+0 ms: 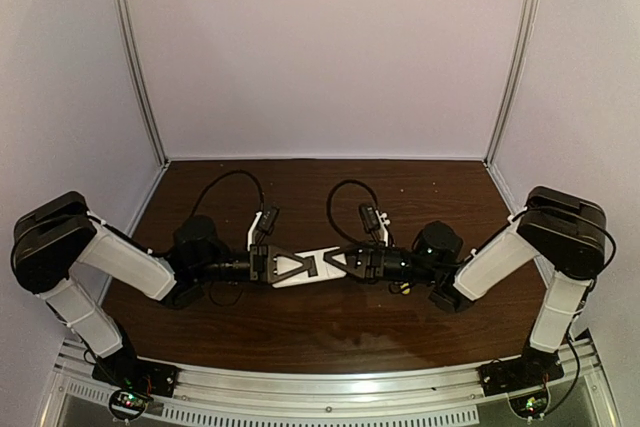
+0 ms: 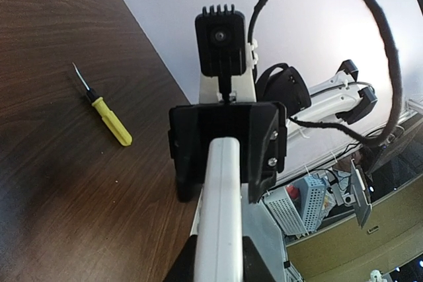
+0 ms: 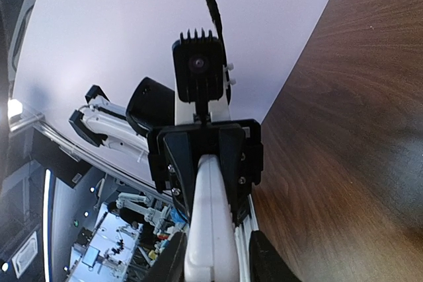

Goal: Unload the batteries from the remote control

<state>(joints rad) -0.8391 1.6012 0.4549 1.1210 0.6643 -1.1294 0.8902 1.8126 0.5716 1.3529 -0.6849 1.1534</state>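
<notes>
The white bar-shaped remote control (image 1: pixel 312 267) hangs level above the table's middle, spanning the gap between both grippers. My left gripper (image 1: pixel 283 265) is shut on its left end; in the left wrist view both fingers press the remote control's (image 2: pixel 221 189) sides. My right gripper (image 1: pixel 347 264) surrounds the other end, and in the right wrist view a narrow gap shows between one finger (image 3: pixel 263 255) and the remote control (image 3: pixel 210 203), so it stands slightly open. The batteries are hidden from view.
A yellow-handled screwdriver (image 2: pixel 109 118) lies on the dark wood table (image 1: pixel 320 332), showing as a yellow spot (image 1: pixel 405 288) under the right arm. White walls close the back and sides. A metal rail (image 1: pixel 330 387) runs along the near edge.
</notes>
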